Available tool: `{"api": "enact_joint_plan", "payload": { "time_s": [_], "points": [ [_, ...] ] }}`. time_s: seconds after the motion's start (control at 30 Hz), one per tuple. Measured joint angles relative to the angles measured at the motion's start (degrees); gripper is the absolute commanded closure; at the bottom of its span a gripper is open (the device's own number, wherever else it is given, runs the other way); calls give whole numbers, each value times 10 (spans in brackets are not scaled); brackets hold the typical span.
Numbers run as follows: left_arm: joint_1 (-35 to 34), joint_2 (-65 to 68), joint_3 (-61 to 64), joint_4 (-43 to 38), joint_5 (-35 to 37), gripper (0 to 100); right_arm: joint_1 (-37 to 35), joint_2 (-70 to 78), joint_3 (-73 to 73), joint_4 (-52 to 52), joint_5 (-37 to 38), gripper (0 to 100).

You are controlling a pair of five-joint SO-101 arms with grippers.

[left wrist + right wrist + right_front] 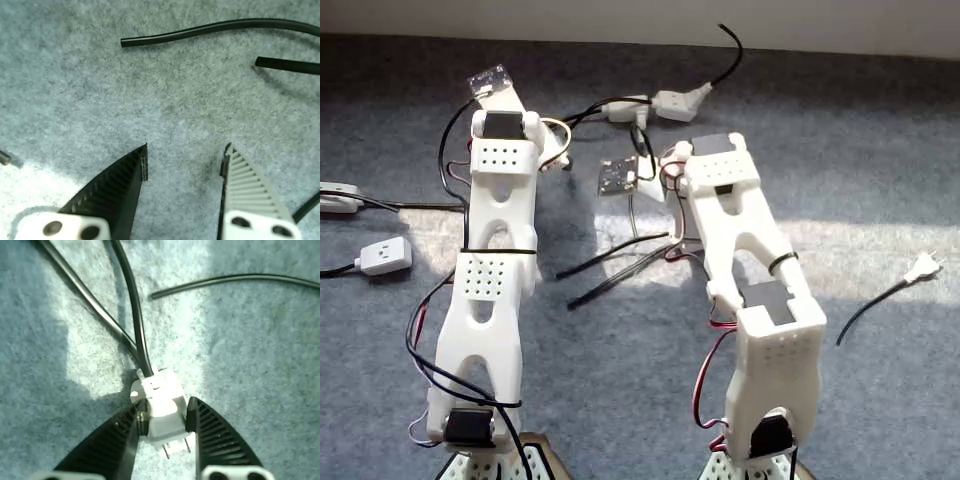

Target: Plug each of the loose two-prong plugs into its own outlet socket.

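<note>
Your right gripper (166, 415): clenched on white two-prong plug (156, 389), prongs clear for socketing. Your left gripper (185, 157): released, empty.

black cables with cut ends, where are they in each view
high view: cables lying between the arms.
left wrist view: two cut ends beyond the open left pincer.
right wrist view: one of the cut ends beyond the plug in the right pincer.
shared landmark: the sunlit carpet.
</note>
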Motion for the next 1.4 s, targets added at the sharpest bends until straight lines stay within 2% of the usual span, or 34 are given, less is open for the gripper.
{"api": "enact_joint_plan", "payload": {
  "time_s": [0.13, 0.3, 0.63, 0.77, 1.1, 1.4],
  "points": [
    [0, 0, 0, 0, 0, 755, 0, 0, 0, 0, 0, 898],
    [0, 0, 0, 0, 0, 755, 0, 0, 0, 0, 0, 992],
    [0, 0, 0, 0, 0, 755, 0, 0, -2, 0, 0, 989],
    [-1, 0, 0, 0, 0, 755, 0, 1, -50, 1, -18, 989],
    [-6, 0, 0, 0, 21, 755, 0, 1, -215, 2, -178, 990],
    [-6, 0, 0, 0, 21, 755, 0, 1, -432, 21, -424, 990]
  ]
}}
